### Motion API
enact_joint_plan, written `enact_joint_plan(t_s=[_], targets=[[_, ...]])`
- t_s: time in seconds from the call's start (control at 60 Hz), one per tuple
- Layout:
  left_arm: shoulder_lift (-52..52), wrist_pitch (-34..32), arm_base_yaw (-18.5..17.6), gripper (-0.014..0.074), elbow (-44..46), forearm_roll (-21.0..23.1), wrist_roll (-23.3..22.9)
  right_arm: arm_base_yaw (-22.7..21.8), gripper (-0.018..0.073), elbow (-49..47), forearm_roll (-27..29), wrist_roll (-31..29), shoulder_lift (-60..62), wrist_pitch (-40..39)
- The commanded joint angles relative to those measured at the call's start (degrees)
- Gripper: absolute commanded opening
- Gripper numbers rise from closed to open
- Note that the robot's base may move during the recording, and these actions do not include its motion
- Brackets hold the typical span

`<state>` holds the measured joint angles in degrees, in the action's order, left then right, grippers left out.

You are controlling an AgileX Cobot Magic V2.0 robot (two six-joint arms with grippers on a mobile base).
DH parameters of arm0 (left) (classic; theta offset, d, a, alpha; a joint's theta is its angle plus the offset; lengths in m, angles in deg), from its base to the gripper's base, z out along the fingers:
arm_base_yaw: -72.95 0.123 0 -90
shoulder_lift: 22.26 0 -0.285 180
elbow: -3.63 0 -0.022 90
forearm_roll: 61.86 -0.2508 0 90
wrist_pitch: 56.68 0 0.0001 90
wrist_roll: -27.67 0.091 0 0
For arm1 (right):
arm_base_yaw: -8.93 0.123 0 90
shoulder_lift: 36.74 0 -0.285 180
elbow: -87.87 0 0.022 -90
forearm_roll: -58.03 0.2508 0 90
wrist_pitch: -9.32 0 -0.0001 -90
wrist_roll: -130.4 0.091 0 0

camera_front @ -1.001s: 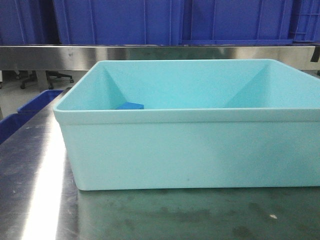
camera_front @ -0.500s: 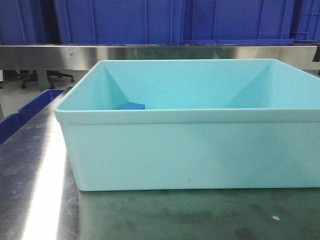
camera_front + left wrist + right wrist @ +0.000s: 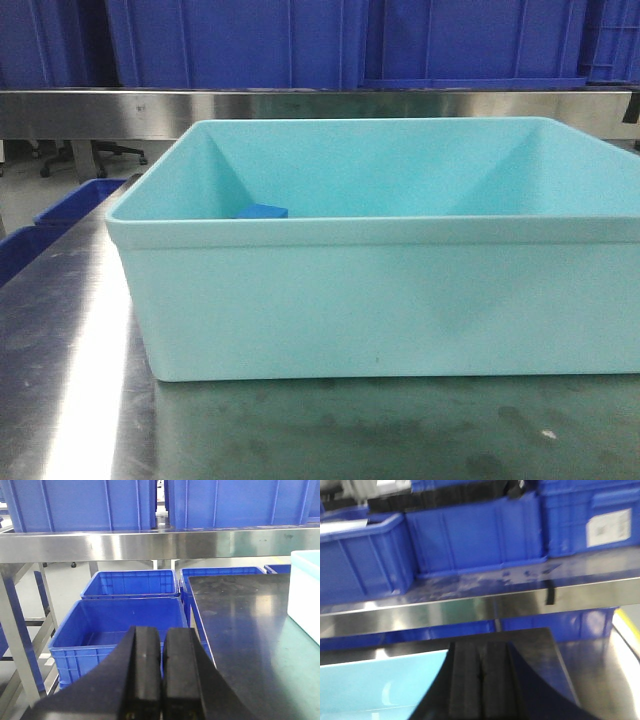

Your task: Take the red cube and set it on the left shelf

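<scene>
Behind the tub's (image 3: 380, 300) near wall, presumably, sits the red cube, unseen; only a blue block (image 3: 262, 212) shows inside; likely light and stiff, best pinched across opposite flat faces; left jaws and right jaws clenched on nothing; left shelf (image 3: 150, 545) stands beyond.

Front cam: 1 turquoise tub (image 3: 380, 300); 1 small blue block (image 3: 262, 211) in it; 1 steel table (image 3: 70, 390). Left wrist cam: 2 blue crates (image 3: 85, 505) on left shelf (image 3: 150, 545); 4 more below; 1 arm's end: left gripper (image 3: 161, 635).
</scene>
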<state>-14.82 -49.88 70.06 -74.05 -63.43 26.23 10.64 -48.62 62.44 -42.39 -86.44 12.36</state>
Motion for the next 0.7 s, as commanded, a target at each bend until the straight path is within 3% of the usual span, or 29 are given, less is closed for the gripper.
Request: enact_joint_plan(t_s=[0.0,0.334,0.684], targets=[[-0.86,-4.79,-0.03,0.0101,-1.41,0.09,0.01,2.44,0.0057,-9.26,-0.06,0.11,-6.97,0.52],[-0.86,-4.79,-0.03,0.0101,-1.41,0.09,0.01,17.69,0.0057,-31.23,-0.06,0.11,-32.2,12.2],[-0.86,-4.79,-0.03,0.0101,-1.41,0.09,0.01,22.25,0.0062,-34.72,0.01,0.11,-43.97,15.52]])
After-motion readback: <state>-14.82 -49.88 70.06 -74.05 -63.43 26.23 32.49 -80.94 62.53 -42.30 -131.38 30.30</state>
